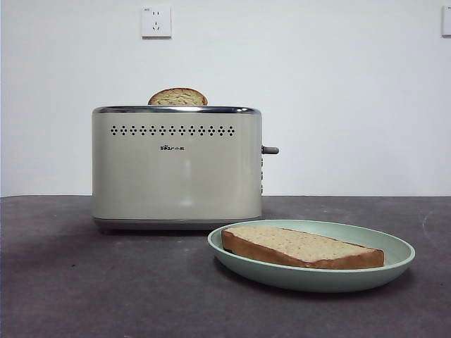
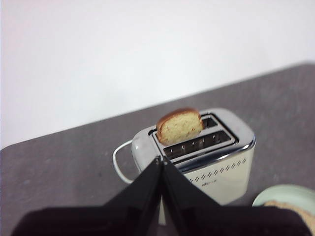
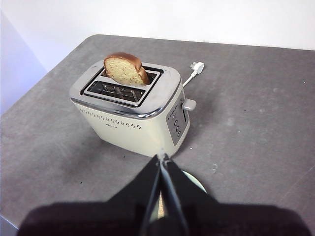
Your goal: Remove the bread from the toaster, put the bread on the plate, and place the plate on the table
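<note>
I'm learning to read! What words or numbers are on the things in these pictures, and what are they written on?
"Bear": small dark logo on the front of the boxy cream toaster with the chrome rim, followed by tiny characters too small to read.
Round buttons on the toaster's side panel: any marks are too small to read.
White wall socket: no readable text.
Nothing else shows writing.

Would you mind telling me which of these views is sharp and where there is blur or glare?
Front view: sharp, evenly lit, with a soft highlight on the boxy cream toaster. Left wrist view: hazy throughout, with its black left claw blurred. Right wrist view: crisper, though the right claw is soft.
</note>
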